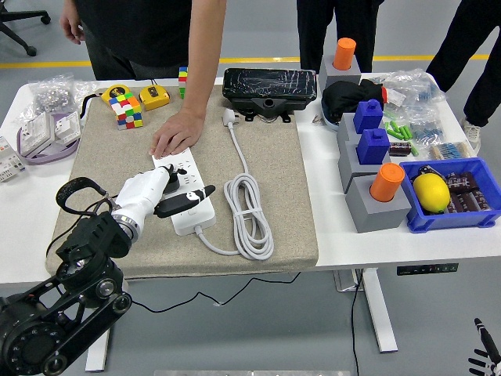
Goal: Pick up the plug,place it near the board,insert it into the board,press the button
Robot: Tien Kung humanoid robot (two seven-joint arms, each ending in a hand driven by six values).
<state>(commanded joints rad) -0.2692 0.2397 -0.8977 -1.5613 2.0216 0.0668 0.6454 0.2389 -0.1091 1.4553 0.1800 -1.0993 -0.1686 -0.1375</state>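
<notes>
Power strip lies on the beige mat, running from under a person's hand at its far end toward the mat's near edge. Its white cable leaves the near end, coils just right of the strip, then runs up to the plug, which lies on the mat at the far side, just in front of the black box and well apart from the robot hand.

Left hand comes in from the strip's left and sits over its middle. White palm shell beside the strip, black fingers stretched out flat across the top face, holding nothing. Can't tell whether the fingertips actually press the strip or just hover on it.

Person's hand is flat, palm down, pinning the strip's far end.

Right of the strip: the cable coil, then bare mat up to its right edge. Left of the strip the arm covers the mat. A Rubik's cube sits at the mat's far-left corner, beyond the strip.
</notes>
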